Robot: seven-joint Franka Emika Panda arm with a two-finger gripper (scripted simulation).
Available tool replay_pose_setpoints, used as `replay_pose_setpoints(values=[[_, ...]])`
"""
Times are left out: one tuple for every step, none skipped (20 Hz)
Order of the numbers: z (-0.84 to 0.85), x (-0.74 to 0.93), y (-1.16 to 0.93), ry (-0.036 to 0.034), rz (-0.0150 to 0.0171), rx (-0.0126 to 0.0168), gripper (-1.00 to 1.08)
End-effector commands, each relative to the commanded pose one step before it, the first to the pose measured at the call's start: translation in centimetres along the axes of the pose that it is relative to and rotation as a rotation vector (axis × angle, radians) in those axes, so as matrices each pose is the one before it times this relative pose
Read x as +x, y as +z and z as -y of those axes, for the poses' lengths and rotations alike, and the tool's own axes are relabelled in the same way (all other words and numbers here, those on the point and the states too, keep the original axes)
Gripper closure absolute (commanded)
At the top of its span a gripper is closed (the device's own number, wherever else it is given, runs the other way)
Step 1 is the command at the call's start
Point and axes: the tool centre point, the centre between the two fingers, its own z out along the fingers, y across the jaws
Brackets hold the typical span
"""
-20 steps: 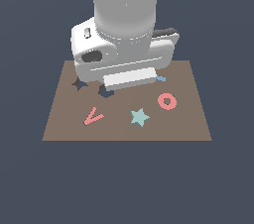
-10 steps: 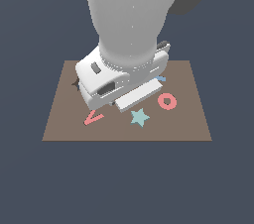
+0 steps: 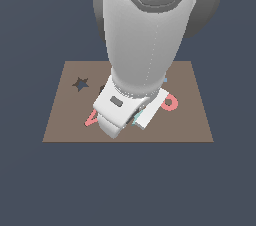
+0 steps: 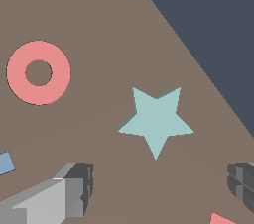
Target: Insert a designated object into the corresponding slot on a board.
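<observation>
The teal star (image 4: 156, 121) is seen lying flat on the brown board (image 4: 99, 15), close to the board's edge, and nothing is touching it. In the wrist view the gripper (image 4: 161, 183) is held above the board with its fingers spread wide; one dark fingertip (image 4: 82, 181) is seen on one side and the other at the opposite edge of the picture, and the star lies just beyond the gap between them, not inside it. Nothing is held between the fingers.

A pink ring (image 4: 38, 72) is seen on the board well apart from the star, and a corner of a blue piece (image 4: 6, 162) shows at the picture's border. A small bit of a pink piece (image 4: 221, 219) is visible near the far fingertip.

In the exterior view the arm (image 3: 145, 45) is lowered over the middle of the board and most of the pieces are hidden by it; only a sliver of the star is visible under the wrist. The star-shaped slot (image 3: 80, 84) is seen uncovered towards the exterior view's left, well apart from the star. Part of the pink ring shows at the exterior view's right of the wrist.
</observation>
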Motion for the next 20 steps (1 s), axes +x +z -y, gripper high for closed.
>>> replay_pose_setpoints(values=[[-0.121, 0.684, 0.548, -0.07624, -0.00284, -0.00103, -0.92], [-0.039, 0.231, 0.195, -0.02588, -0.00082, -0.00021, -0.92], [-0.036, 0.218, 0.184, -0.02436, -0.00076, -0.00020, -0.92], [-0.033, 0.205, 0.172, -0.02284, -0.00070, -0.00018, -0.92], [-0.029, 0.192, 0.160, -0.02130, -0.00063, -0.00017, -0.92], [-0.026, 0.179, 0.149, -0.01975, -0.00058, -0.00015, -0.92], [-0.023, 0.166, 0.137, -0.01827, -0.00053, -0.00014, -0.92], [-0.021, 0.152, 0.126, -0.01672, -0.00048, -0.00012, -0.92], [-0.019, 0.138, 0.114, -0.01514, -0.00043, -0.00011, -0.92], [-0.016, 0.123, 0.101, -0.01351, -0.00038, -0.00010, -0.92], [-0.014, 0.109, 0.089, -0.01188, -0.00033, -0.00008, -0.92], [-0.011, 0.094, 0.077, -0.01024, -0.00027, -0.00007, -0.92], [-0.008, 0.080, 0.064, -0.00859, -0.00022, -0.00005, -0.92], [-0.006, 0.063, 0.052, -0.00690, -0.00016, -0.00003, -0.92], [-0.001, 0.052, 0.039, -0.00530, -0.00011, -0.00002, -0.92], [0.001, 0.033, 0.027, -0.00359, -0.00005, 0.00000, -0.92], [0.004, 0.019, 0.014, -0.00195, 0.00001, 0.00002, -0.92], [0.012, 0.022, 0.004, -0.00069, 0.00005, 0.00003, -0.92], [0.010, -0.046, -0.012, 0.00457, 0.00008, 0.00037, -0.92], [-0.003, -0.005, 0.041, 0.00000, 0.00000, 0.00000, -0.92]])
